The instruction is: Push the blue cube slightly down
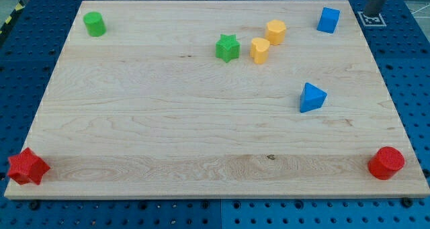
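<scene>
The blue cube (328, 19) sits near the top right corner of the wooden board (168, 121). My rod comes in at the view's top right, and my tip (370, 12) is just off the board's edge. It is right of the blue cube and slightly above it, and does not touch it.
A blue triangular block (312, 97) lies below the cube. A yellow hexagon-like block (275, 31), a yellow heart (259, 50) and a green star (228, 48) lie left of it. A green cylinder (94, 23) is at top left, a red star (27, 166) at bottom left, and a red cylinder (386, 162) at bottom right.
</scene>
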Motion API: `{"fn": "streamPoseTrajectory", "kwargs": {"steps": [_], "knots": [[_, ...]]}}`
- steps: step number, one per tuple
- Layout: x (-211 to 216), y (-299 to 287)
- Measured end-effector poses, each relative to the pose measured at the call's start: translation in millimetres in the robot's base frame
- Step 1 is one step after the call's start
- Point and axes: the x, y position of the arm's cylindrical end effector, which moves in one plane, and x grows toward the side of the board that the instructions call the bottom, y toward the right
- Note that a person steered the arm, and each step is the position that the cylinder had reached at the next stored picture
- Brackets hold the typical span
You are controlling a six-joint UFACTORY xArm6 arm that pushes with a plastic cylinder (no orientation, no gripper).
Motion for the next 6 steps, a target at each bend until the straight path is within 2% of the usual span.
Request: {"fn": "streamPoseTrajectory", "kwargs": {"steps": [1, 2, 3, 5, 6], "knots": [[-0.7, -16.9], [0.9, -87.4], [2.0, -110.0], [20.5, -113.9], [-9.7, -99.9]]}}
